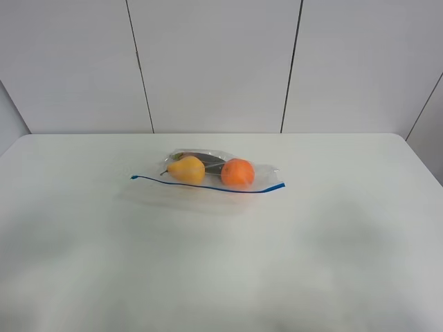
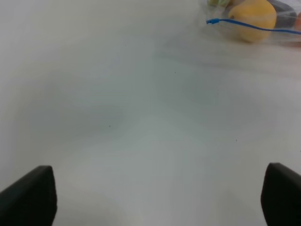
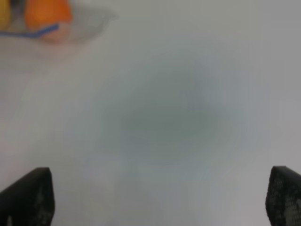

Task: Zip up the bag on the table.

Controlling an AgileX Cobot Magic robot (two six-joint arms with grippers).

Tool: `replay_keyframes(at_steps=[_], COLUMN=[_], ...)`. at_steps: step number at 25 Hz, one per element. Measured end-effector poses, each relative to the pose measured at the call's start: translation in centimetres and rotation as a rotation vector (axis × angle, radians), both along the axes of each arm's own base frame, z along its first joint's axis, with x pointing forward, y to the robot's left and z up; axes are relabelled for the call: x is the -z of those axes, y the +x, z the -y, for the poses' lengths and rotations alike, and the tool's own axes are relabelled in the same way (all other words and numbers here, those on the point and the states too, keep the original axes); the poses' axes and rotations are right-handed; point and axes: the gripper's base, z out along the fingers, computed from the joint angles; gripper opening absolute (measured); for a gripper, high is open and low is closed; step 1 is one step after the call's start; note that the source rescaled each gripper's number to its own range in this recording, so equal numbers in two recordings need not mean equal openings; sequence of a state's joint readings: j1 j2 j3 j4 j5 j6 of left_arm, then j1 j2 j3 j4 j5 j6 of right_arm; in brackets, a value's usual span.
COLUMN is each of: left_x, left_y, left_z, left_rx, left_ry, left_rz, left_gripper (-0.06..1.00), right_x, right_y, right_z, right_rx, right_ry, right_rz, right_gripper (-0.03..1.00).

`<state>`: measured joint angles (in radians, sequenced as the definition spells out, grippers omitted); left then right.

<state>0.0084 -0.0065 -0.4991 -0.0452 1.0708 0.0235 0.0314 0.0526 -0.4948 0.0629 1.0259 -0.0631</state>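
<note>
One bag [image 1: 208, 174] lies mid-surface [image 1: 332, 242] in the high view, no end effector in sight. Left wrist view: left end effector [image 2: 160, 195] spread wide, bag well apart. Right wrist view: right end effector [image 3: 160, 197] likewise spread, bag [image 3: 51, 21] well apart.

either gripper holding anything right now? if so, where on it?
Nothing held. Left gripper and right gripper are both open over bare table, apart from the bag; its blue zip strip is untouched.
</note>
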Motion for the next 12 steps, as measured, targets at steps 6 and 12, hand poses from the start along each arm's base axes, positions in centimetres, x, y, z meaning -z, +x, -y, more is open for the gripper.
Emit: replay_keyframes(at_steps=[6,12], left_x=[0.0,0.0], left_y=[0.0,0.0], left_z=[0.0,0.0], left_rx=[0.0,0.0], left_ry=[0.0,0.0], left_rz=[0.0,0.0], left_gripper=[1.0,1.0], right_x=[0.11,0.15], right_y=[-0.85,-0.84], right_z=[0.04,0.03], right_rx=[0.001,0.001], right_ry=[0.001,0.001], right_rz=[0.053,0.051], right_gripper=[1.0,1.0])
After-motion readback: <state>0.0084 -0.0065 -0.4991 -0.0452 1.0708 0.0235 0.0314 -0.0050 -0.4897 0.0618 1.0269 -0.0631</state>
